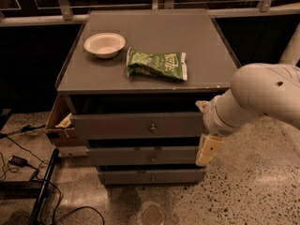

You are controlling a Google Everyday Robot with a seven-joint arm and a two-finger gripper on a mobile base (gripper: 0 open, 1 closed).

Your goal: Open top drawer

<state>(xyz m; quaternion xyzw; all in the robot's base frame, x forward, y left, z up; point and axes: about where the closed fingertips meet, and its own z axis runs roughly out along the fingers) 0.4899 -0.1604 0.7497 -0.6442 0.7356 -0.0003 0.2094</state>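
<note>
The top drawer [122, 124] is the uppermost grey front of the cabinet, with a small round metal knob [152, 127] at its centre. It stands out a little from the cabinet, with a dark gap above it. My gripper [208, 149], cream coloured on a white arm [262, 97], hangs just off the drawer's right end. It is level with the top drawer and away from the knob. It holds nothing that I can see.
A white bowl [104, 44] and a green snack bag [157, 63] lie on the cabinet top [197, 41]. The bottom drawer [131, 176] is below. A cardboard box [58, 121] sits against the cabinet's left side. Cables [18, 162] and a black pole [42, 189] lie on the floor at left.
</note>
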